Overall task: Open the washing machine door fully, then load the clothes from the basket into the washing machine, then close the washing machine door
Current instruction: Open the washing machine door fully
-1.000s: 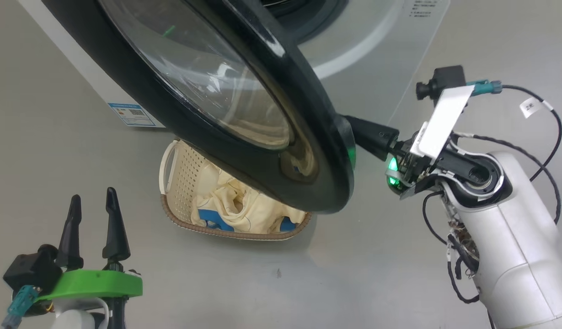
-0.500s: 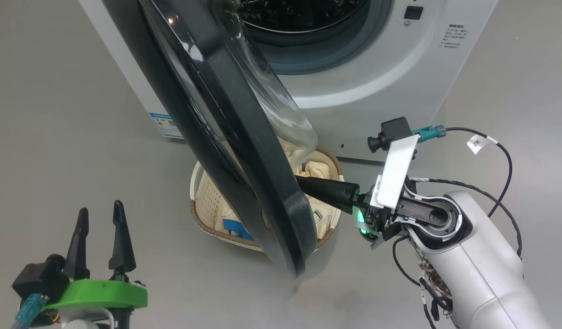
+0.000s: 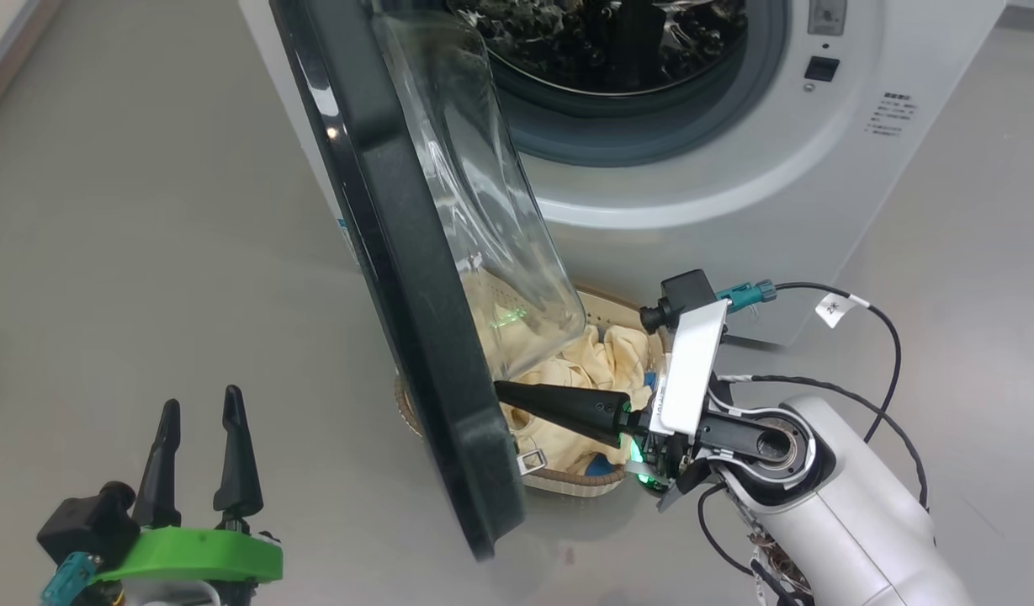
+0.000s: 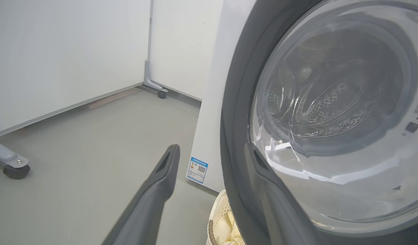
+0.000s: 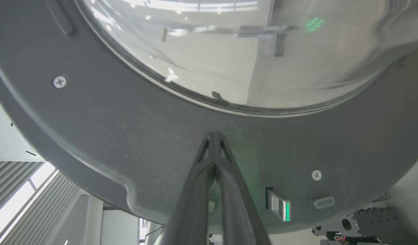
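Washing machine door [image 3: 403, 278] has swung wider over the last second. A second ago its glass bowl [image 3: 483, 210] faced the head camera and hid most of the opening, and half a second ago it was partway round. Now it stands nearly edge-on, sticking out toward the near side from its hinge on the left of the washing machine [image 3: 668, 194], with the drum [image 3: 601, 42] showing behind it (the head camera has shifted too, so part of that swing is the view moving, not the door). Right claw [image 3: 501, 388] has followed it round, fingers pressed together with nothing between them. Its tips touch the grey inner face of the door rim just below the glass, near the latch [image 3: 531, 460], and the right wrist view confirms the contact, so it's a push, not a grip. Left claw [image 3: 201, 400] sits at the near left, fingers apart, empty, well apart from the door, same as before. Basket [image 3: 567, 486] is on the floor [image 3: 146, 252] just in front of the machine, right of the door's near edge and partly under the glass bowl, with the clothes [image 3: 584, 362] still heaped in it. Judgement: step one is well along but not finished. The door looks about square to the machine front and still overhangs the basket, so it likely needs more push to the left before the clothes can be lifted out cleanly.
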Motion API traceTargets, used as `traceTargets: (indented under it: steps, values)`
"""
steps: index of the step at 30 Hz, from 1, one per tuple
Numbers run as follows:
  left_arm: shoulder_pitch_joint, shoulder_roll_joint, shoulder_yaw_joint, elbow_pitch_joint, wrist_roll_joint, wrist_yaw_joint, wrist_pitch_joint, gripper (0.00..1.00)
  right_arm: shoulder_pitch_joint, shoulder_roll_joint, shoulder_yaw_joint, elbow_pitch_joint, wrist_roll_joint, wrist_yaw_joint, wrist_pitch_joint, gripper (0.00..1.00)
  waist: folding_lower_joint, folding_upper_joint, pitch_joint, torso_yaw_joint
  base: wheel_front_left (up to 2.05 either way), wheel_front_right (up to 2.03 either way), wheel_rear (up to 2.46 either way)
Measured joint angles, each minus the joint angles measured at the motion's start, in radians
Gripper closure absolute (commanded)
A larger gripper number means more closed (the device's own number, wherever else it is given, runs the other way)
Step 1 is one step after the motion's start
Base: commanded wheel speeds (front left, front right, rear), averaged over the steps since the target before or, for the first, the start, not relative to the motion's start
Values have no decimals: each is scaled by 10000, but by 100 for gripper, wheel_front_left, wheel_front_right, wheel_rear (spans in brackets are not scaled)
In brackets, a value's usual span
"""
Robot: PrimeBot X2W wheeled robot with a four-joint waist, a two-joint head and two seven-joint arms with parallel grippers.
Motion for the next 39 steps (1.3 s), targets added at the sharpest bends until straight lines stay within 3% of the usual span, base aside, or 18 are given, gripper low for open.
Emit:
traceTargets:
  steps: [12,22,36,37,38,39]
  values:
    - [336,4,-153,73,-13,0,0,0,181,0,995,-364,1145,0,-1011,100,0,0,-551,669,0,0,0]
    - [394,8,-127,63,-6,0,0,0,164,6,1565,-259,1243,0,-1891,100,0,0,-842,1035,0,0,0]
    - [709,17,537,-10,92,0,2,0,108,21,2023,-240,1124,0,-2508,100,0,0,-1176,856,0,0,0]
    - [709,19,589,-21,94,0,2,0,105,33,2021,-282,1005,0,-2566,92,0,0,-1188,807,0,0,0]
    - [711,17,644,-33,96,0,2,0,97,46,2019,-316,890,0,-2612,76,0,0,-1198,755,0,0,0]
    - [715,15,731,-50,100,0,0,0,89,54,2019,-353,752,0,-2633,76,0,0,-1207,698,0,0,0]
